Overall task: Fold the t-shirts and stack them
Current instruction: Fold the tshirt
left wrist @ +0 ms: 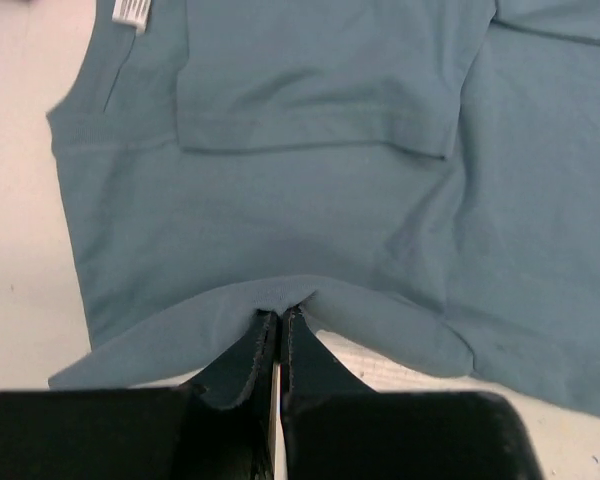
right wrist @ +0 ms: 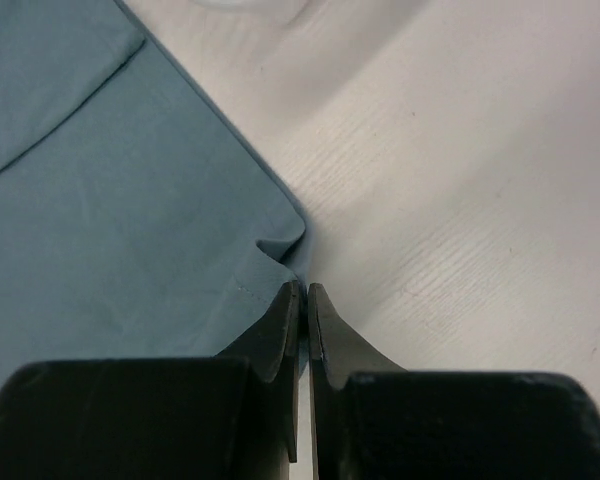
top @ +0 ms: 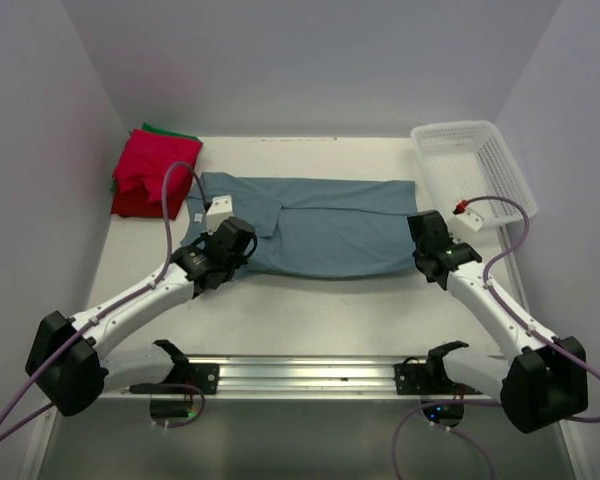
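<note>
The dusty blue-grey t-shirt (top: 325, 228) lies spread across the middle of the table, one sleeve folded in over its body (left wrist: 320, 90). My left gripper (left wrist: 278, 313) is shut on a pinched-up fold of its near left edge, at the shirt's left end (top: 242, 236). My right gripper (right wrist: 304, 287) is shut on the shirt's near right corner (right wrist: 280, 245), at the shirt's right end (top: 421, 226). A stack of folded red t-shirts (top: 148, 170) sits at the back left, with a green one (top: 172, 131) peeking out behind it.
A white mesh basket (top: 477, 168) stands at the back right, close to the right arm's cable. A white label (left wrist: 132, 10) shows at the shirt's collar. Grey walls close in on three sides. A metal rail (top: 305, 375) runs along the near edge.
</note>
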